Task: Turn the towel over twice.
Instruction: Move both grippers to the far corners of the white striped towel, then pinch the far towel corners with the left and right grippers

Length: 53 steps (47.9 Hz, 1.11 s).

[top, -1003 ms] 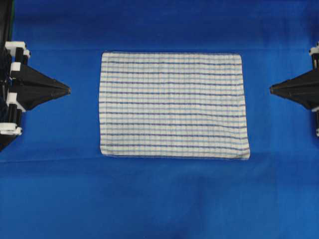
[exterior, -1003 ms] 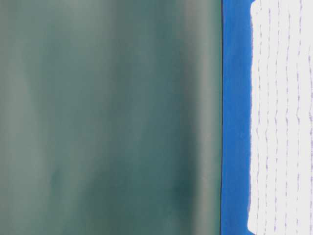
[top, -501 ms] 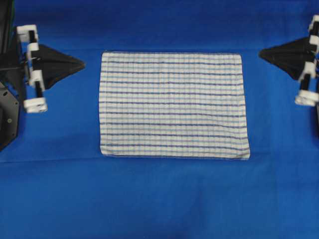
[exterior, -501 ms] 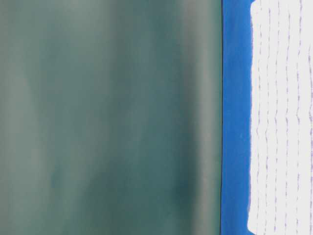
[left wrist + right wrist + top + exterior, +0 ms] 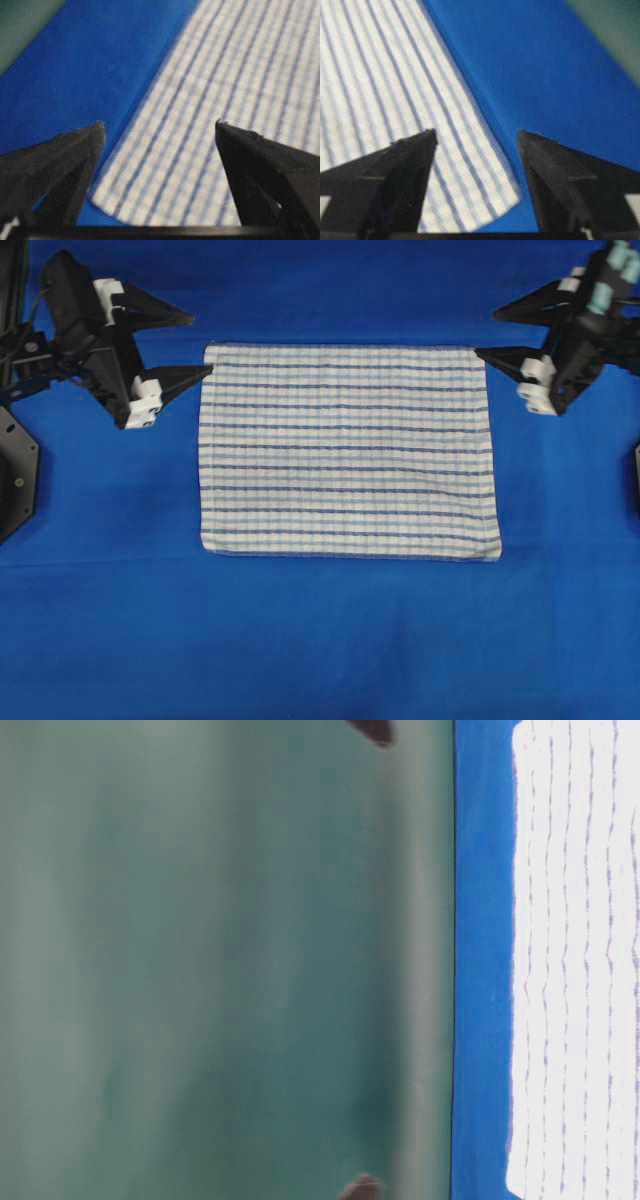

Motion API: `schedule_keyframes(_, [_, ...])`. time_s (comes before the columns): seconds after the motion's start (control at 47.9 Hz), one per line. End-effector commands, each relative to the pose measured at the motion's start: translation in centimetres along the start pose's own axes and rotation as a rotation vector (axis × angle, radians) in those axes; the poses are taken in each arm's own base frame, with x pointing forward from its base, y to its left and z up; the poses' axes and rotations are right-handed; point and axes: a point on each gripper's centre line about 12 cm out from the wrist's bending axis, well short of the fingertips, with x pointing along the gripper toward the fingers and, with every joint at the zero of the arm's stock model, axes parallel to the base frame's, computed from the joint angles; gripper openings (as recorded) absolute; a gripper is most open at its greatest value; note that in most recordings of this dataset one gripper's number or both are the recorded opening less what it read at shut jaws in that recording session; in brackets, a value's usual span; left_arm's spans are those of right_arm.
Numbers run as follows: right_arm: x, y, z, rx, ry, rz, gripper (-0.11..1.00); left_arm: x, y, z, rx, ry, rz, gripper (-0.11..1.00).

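The towel point(image 5: 345, 450) lies flat on the blue tablecloth point(image 5: 320, 640), white with thin blue stripes, and it also appears in the table-level view as the striped towel point(image 5: 575, 960). My left gripper point(image 5: 200, 343) is open at the towel's far left corner, with its jaws straddling that corner. My right gripper point(image 5: 486, 333) is open at the far right corner in the same way. In the left wrist view the towel corner point(image 5: 200, 165) sits between the spread tips of the left gripper point(image 5: 159, 122). In the right wrist view the towel corner point(image 5: 485, 185) lies between the tips of the right gripper point(image 5: 476, 132).
The blue tablecloth covers the whole table around the towel. A dark green backdrop point(image 5: 220, 960) stands behind the table's far edge. A black arm base point(image 5: 15, 480) sits at the left edge of the overhead view.
Both grippers have swung from the table's sides inward and toward the far edge, reaching the towel's two far corners. Both went from shut to wide open. The towel has not moved.
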Motion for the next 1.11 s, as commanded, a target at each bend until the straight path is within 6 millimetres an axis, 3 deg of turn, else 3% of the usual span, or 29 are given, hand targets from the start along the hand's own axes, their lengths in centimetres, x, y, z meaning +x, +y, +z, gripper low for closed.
schedule_keyframes(0.0, [1.7, -0.6, -0.1, 0.008, 0.024, -0.018, 0.63, 1.2, 1.0, -0.4, -0.011, 0.005, 0.035, 0.88])
schedule_keyframes(0.355, [6.5, -2.6, -3.8, 0.026, 0.168, -0.068, 0.63, 5.0, 3.4, -5.9, -0.037, 0.149, 0.111, 0.88])
schedule_keyframes(0.627, [7.4, -3.2, -5.0, 0.017, 0.214, -0.077, 0.61, 7.0, 4.8, -8.6, -0.060, 0.261, 0.144, 0.82])
schedule_keyframes(0.731, [7.4, -3.2, -5.1, 0.008, 0.222, -0.076, 0.51, 7.2, 4.8, -8.9, -0.065, 0.311, 0.143, 0.63])
schedule_keyframes(0.898, [7.3, -3.2, -5.3, 0.007, 0.249, -0.075, 0.05, 7.1, 4.7, -9.4, -0.066, 0.363, 0.138, 0.14])
schedule_keyframes(0.919, [7.3, -3.2, -5.3, 0.007, 0.250, -0.075, 0.04, 7.1, 4.6, -9.5, -0.065, 0.365, 0.136, 0.09])
schedule_keyframes(0.961, [7.3, -3.2, -5.3, 0.007, 0.250, -0.075, 0.04, 7.1, 4.5, -9.5, -0.065, 0.366, 0.134, 0.03])
schedule_keyframes(1.086, [7.4, -3.3, -5.1, 0.007, 0.244, -0.076, 0.04, 7.1, 4.2, -9.3, -0.062, 0.362, 0.126, 0.03])
